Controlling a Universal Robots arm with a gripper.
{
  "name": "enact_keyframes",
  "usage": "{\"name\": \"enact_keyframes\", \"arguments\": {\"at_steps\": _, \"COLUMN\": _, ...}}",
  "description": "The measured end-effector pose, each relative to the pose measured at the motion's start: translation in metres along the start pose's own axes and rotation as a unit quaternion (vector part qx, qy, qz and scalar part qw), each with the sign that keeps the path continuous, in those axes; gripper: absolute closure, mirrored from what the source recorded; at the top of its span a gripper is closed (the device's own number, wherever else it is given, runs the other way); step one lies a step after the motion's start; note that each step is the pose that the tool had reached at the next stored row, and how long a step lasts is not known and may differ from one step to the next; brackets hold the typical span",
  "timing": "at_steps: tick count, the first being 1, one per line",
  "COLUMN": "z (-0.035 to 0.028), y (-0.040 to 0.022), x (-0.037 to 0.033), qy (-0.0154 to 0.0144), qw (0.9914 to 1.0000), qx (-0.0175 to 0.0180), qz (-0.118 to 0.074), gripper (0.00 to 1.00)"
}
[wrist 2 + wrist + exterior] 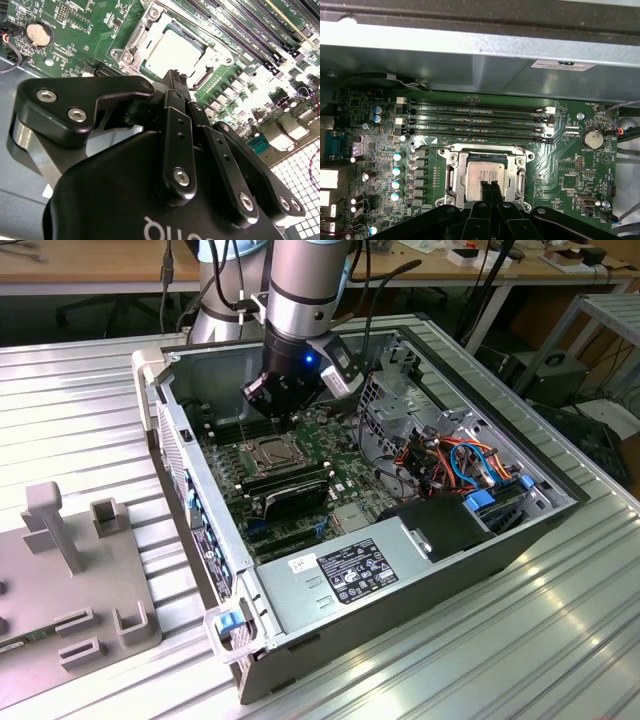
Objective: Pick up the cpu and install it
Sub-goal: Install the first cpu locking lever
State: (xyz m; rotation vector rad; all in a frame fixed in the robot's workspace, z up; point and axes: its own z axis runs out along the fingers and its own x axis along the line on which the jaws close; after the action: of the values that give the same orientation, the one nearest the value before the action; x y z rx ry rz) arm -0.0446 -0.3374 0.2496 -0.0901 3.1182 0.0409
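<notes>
Hand is down inside the open PC case, hanging right over the socket on the green board. Fingers are pressed together, tip to tip, w/ nothing pinched btw them as far as both wrist views show. The cpu, the silver-grey square, lies flat inside the socket w/ the metal frame round it on all sides. So it looks seated, not carried.

Key relation: the cpu is straight below the fingertips, and the tips sit over the socket's near edge, not its centre. Can't tell if they touch the lid or hover just above it.

Second wrist view agrees: hand tips meet just beside the socket's rim, cpu just past them. The cpu's approx square, so there's no real long axis. Its edges run parallel w/ the memory slots, which are on the socket's far side from the hand.

In the exterior view the hand is directly above the socket and the cpu. The case is resting on the ribbed bench.
</notes>
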Motion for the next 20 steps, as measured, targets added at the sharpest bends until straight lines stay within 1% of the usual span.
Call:
{"name": "enact_keyframes", "arguments": {"at_steps": 8, "z": 0.0, "y": 0.0, "x": 0.0001, "qy": -0.0009, "qw": 1.0, "qx": 0.0001, "qz": 0.0, "gripper": 0.89}}
{"name": "enact_keyframes", "arguments": {"at_steps": 13, "z": 0.0001, "y": 0.0002, "x": 0.0039, "qy": -0.0009, "qw": 1.0, "qx": 0.0001, "qz": 0.0, "gripper": 0.89}}
{"name": "enact_keyframes", "arguments": {"at_steps": 19, "z": 0.0004, "y": 0.0006, "x": 0.0104, "qy": -0.0009, "qw": 1.0, "qx": 0.0001, "qz": 0.0, "gripper": 0.89}}
{"name": "enact_keyframes", "arguments": {"at_steps": 20, "z": 0.0005, "y": 0.0007, "x": 0.0125, "qy": -0.0009, "qw": 1.0, "qx": 0.0001, "qz": 0.0, "gripper": 0.89}}
